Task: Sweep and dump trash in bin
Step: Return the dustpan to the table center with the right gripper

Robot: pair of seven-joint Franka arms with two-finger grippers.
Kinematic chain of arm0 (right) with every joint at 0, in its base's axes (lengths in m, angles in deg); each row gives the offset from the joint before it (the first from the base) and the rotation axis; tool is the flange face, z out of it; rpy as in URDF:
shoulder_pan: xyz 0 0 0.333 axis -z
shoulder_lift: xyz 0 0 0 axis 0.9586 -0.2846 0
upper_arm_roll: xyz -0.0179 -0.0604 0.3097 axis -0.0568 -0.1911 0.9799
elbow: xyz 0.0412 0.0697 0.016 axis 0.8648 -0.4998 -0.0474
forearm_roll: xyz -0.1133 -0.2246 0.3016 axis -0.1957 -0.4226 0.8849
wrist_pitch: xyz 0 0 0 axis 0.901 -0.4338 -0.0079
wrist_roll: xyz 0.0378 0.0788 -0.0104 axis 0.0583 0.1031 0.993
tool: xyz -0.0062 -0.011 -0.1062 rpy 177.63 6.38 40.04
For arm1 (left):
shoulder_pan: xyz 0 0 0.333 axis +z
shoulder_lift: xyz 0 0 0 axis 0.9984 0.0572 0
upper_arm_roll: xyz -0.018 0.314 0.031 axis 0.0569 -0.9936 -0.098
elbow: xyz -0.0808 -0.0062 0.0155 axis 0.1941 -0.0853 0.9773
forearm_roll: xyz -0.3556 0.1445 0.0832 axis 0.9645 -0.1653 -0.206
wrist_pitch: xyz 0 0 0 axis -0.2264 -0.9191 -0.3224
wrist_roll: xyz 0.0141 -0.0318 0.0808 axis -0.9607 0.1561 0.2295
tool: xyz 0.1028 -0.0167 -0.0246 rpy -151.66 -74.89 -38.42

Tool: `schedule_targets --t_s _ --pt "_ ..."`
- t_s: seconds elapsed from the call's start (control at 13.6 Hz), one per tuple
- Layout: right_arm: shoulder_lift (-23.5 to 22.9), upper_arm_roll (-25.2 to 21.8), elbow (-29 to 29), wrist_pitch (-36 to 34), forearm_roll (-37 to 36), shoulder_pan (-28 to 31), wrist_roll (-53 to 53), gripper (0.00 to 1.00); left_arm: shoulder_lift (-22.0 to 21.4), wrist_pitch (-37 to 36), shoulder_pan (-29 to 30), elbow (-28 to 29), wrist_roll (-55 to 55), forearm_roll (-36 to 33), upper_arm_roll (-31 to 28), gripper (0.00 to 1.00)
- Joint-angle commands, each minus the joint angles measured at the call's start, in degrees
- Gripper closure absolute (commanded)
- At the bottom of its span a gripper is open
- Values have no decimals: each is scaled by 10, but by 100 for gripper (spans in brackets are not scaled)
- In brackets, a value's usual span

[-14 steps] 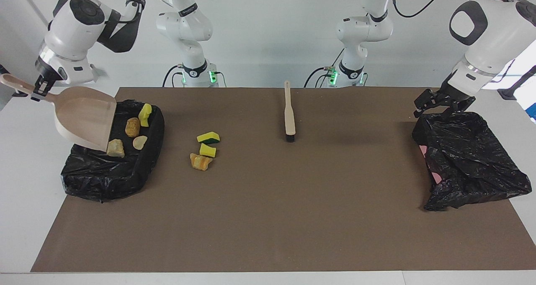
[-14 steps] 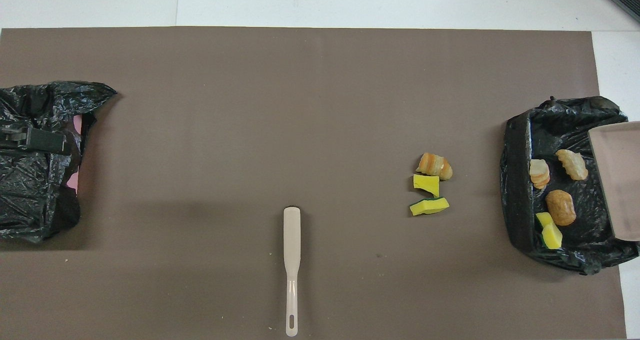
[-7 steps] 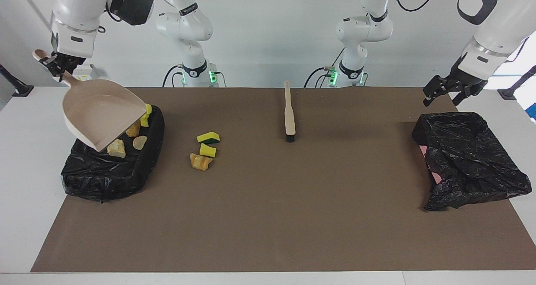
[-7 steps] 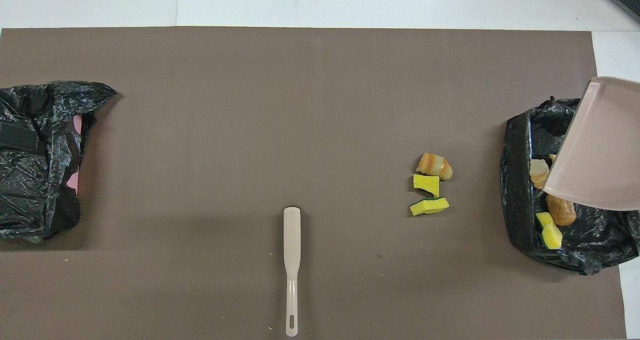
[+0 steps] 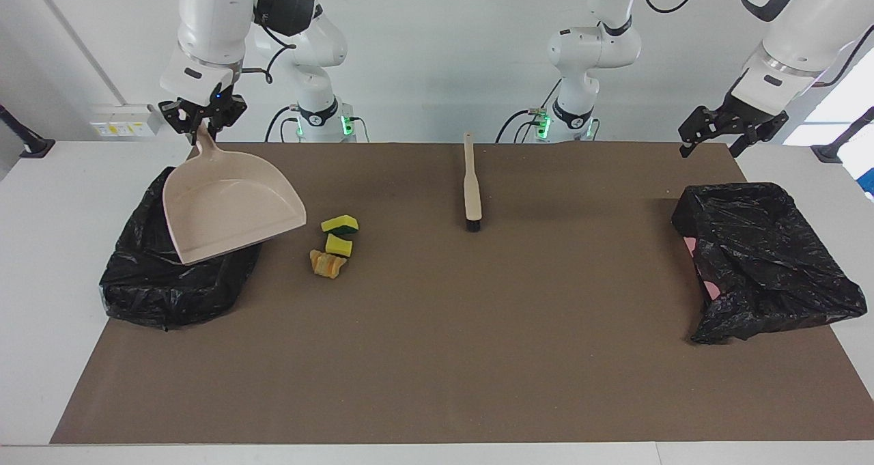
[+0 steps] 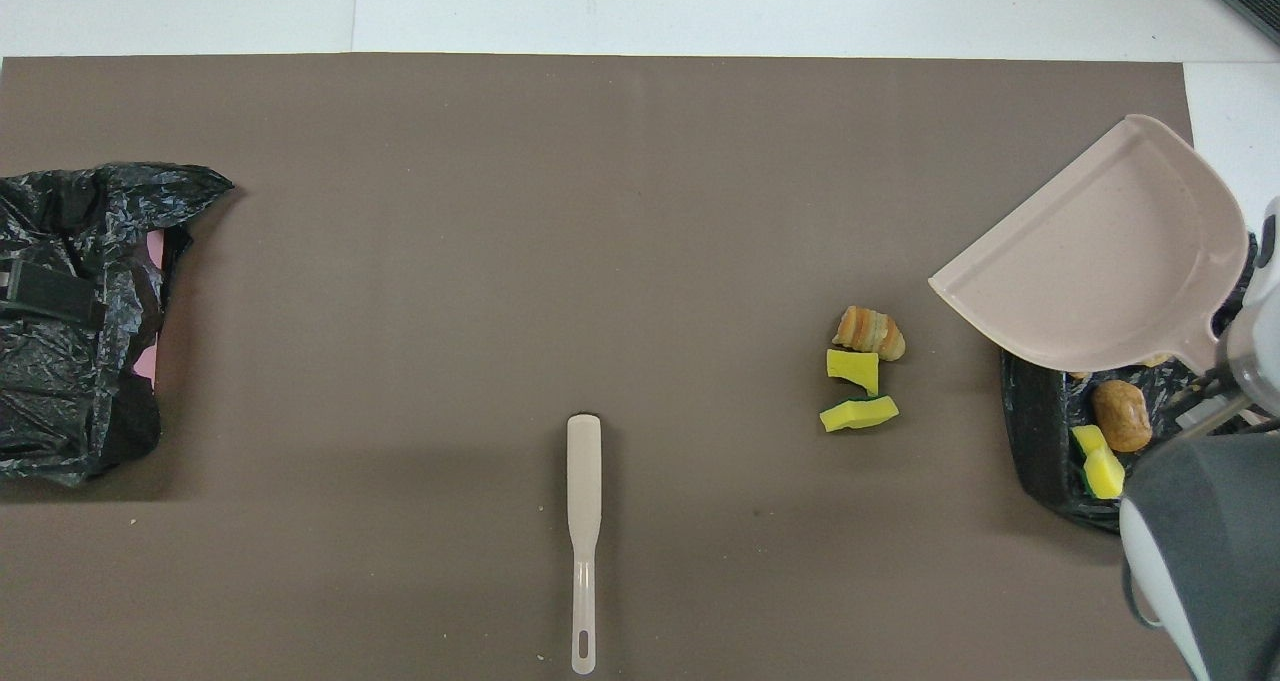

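The counter (image 5: 41, 246) carries a brown mat (image 5: 450, 356) that covers most of it. At the left arm's end sits a black bin (image 5: 758, 260), lined with a crumpled bag, by the mat's edge. At the right arm's end sits another black bin (image 5: 171, 291), partly covered in both views by the dustpan (image 5: 229, 209), which hangs tilted above it, mouth turned toward the counter's middle. The right end effector (image 5: 202, 125) pinches the dustpan's handle from above, over the bin at the right arm's end. The left end effector (image 5: 724, 129) hovers with its fingers spread wide and nothing in them, over the bin at the left arm's end. The brush (image 5: 470, 185) lies on the mat near the robot-side edge, about midway along it, bristles pointing away from the robots. Three pieces of trash (image 5: 334, 245) lie clustered on the mat just beside the dustpan's bin. More trash (image 6: 1108, 436) lies inside that bin: a tan chunk and a yellow sponge show in the overhead view.
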Motion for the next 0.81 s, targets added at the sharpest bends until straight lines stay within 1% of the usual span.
schedule_targets --t_s 0.0,0.15,0.3,0.52,0.59,0.74 --pt "-24 7 12 -7 48 -21 -102 100 3 -13 -9 -9 7 -10 -4 0" --pt "-54 8 16 0 71 -74 -210 100 3 -11 -9 -9 6 -10 -4 0" --pt "-84 8 35 3 108 -107 -294 100 3 -8 -10 -7 6 -9 -4 0" --pt "-151 7 62 8 163 -165 -450 100 3 -7 -10 -7 6 -6 -4 0" --pt "-172 7 68 33 172 -188 -503 100 3 -7 -10 -7 6 -6 -4 0" --pt "-208 7 82 81 216 -221 -568 100 3 -7 -10 -7 6 -5 -4 0"
